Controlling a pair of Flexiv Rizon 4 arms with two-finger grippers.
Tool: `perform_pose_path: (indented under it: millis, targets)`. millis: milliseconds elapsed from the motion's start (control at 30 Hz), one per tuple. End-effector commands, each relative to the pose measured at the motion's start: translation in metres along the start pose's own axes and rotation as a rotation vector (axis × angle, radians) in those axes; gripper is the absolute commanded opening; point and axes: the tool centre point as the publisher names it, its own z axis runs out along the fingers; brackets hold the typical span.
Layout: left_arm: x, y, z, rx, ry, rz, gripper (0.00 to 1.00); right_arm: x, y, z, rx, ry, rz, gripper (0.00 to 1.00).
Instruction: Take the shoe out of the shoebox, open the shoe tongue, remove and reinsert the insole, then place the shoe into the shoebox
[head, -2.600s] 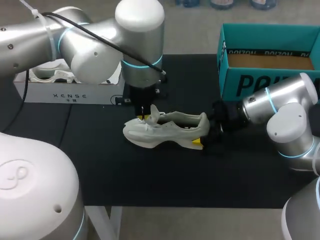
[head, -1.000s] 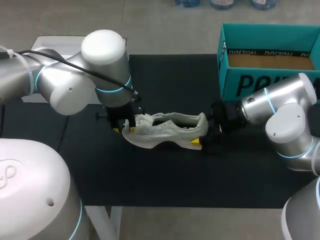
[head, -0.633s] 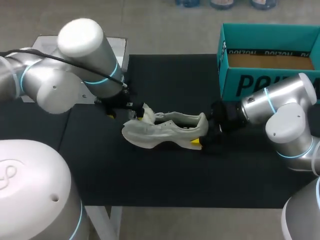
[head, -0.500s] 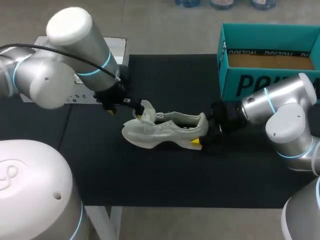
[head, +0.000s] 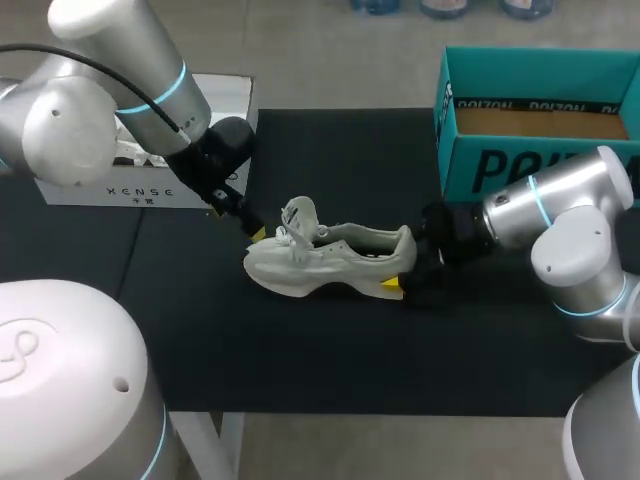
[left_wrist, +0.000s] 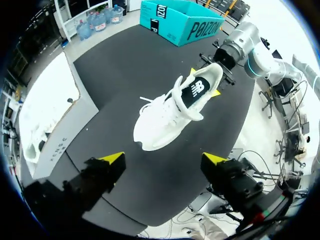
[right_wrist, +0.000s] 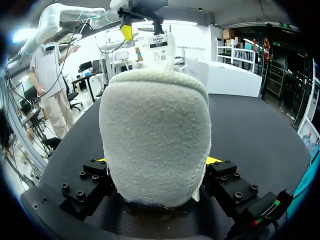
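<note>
A white shoe (head: 322, 263) stands on its sole on the black mat, toe to the left, tongue (head: 297, 216) raised. My right gripper (head: 405, 281) is shut on its heel. In the right wrist view the fuzzy heel (right_wrist: 155, 135) fills the space between the fingers (right_wrist: 102, 160), which press on it from both sides. My left gripper (head: 237, 222) hangs open just left of the toe, touching nothing. Seen from the left wrist, the shoe (left_wrist: 175, 112) lies ahead of the open left gripper (left_wrist: 163, 160). The teal shoebox (head: 540, 120) stands open at the back right.
A white box (head: 150, 182) sits at the back left edge of the mat, close behind my left arm. The teal shoebox (left_wrist: 180, 22) is beyond my right arm (left_wrist: 240, 47) in the left wrist view. Bare black mat (head: 330, 350) lies in front of the shoe.
My left gripper opened, let go of the tongue and drew back to the left. The tongue now stands raised. The right arm and shoe stayed put.
</note>
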Motion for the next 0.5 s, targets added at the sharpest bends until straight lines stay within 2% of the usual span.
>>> perform_pose_path:
  millis: [33, 67, 233, 500]
  targets:
    - [0.001, 0.002, 0.009, -0.125, 0.205, 0.661, 0.05, -0.001, -0.004, 0.003, 0.001, 0.000, 0.001, 0.00]
    - [0.002, 0.001, 0.006, -0.145, 0.195, 0.683, 0.00, -0.001, -0.004, 0.003, 0.001, 0.000, 0.001, 0.00]
    - [0.005, -0.005, 0.000, -0.197, 0.160, 0.751, 0.00, -0.001, -0.004, 0.003, 0.001, 0.000, 0.001, 0.00]
    - [0.022, -0.026, -0.005, -0.280, 0.094, 0.844, 0.00, -0.001, -0.004, 0.003, 0.001, 0.000, 0.001, 0.00]
